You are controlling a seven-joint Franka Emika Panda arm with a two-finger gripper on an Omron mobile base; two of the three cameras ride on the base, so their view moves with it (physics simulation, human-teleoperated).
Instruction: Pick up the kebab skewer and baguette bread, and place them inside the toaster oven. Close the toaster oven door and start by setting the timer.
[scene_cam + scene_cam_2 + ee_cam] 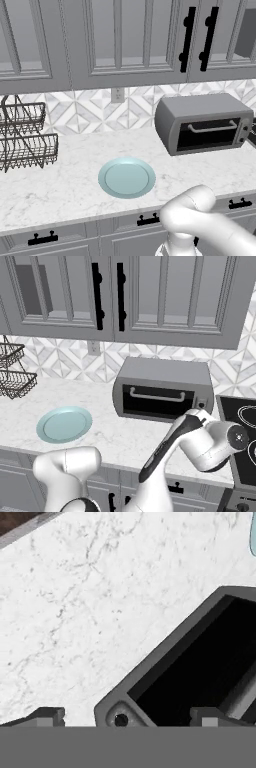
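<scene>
Dark finger tips of the gripper (127,717) sit spread to full width, gripping nothing, hovering at the front of the toaster oven (162,388) near its control-panel corner, with white marble counter (75,612) beyond. Toaster oven is a grey rounded box at the back of the counter, right of the pale blue plate (126,177), toaster oven door (207,134) shut with dark glass and silver bar handle (156,396). Kebab skewer and baguette bread can't be made out.
</scene>
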